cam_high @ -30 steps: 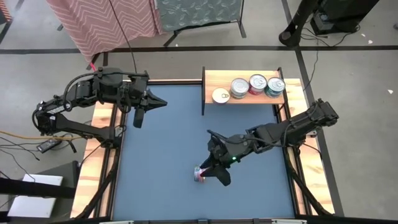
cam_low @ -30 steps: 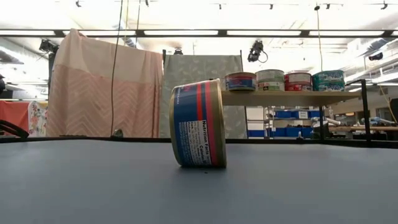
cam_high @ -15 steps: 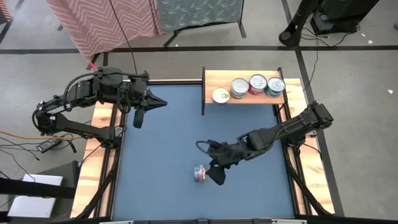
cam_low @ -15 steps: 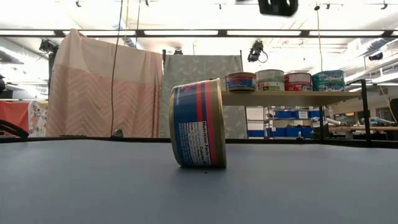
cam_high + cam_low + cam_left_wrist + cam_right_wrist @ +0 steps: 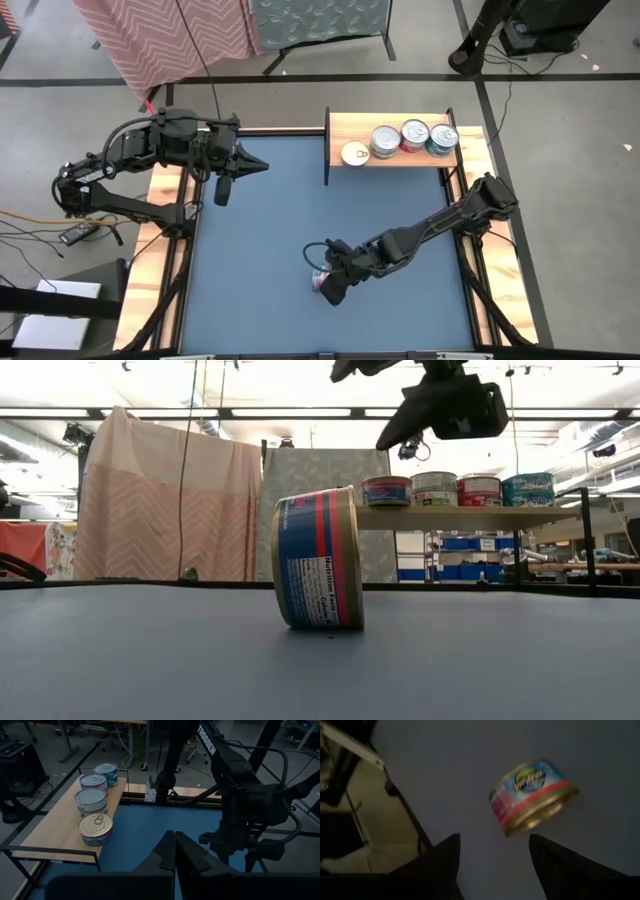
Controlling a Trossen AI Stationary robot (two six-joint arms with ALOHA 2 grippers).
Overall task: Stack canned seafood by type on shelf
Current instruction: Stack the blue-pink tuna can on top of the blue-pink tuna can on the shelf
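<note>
Lone tin [image 5: 318, 558], blue and red label, gold rim: seen on its edge on the blue surface [image 5: 270, 215], near the front, well apart from the shelf. In the right wrist view [image 5: 534, 796] it is seen lying free, touched by nothing.

Shelf [image 5: 340, 128] at the far edge of the surface: four tins [image 5: 401, 139] stood in a single row, none stacked.

Right gripper [image 5: 328, 291]: over the last second it was lowered towards the tin, and is now still above it. Jaws are seen held apart in the right wrist view, with the tin framed between and beyond them. No grip is made. In the low view the gripper [image 5: 445, 405] hangs high above the tin.

Judgement: a fresh approach is being lined up; the tin on its edge may roll when touched, so a square closing across its flat faces is called for.

Left gripper [image 5: 256, 163]: parked at the far left of the surface, jaws pressed together, nothing held.
</note>
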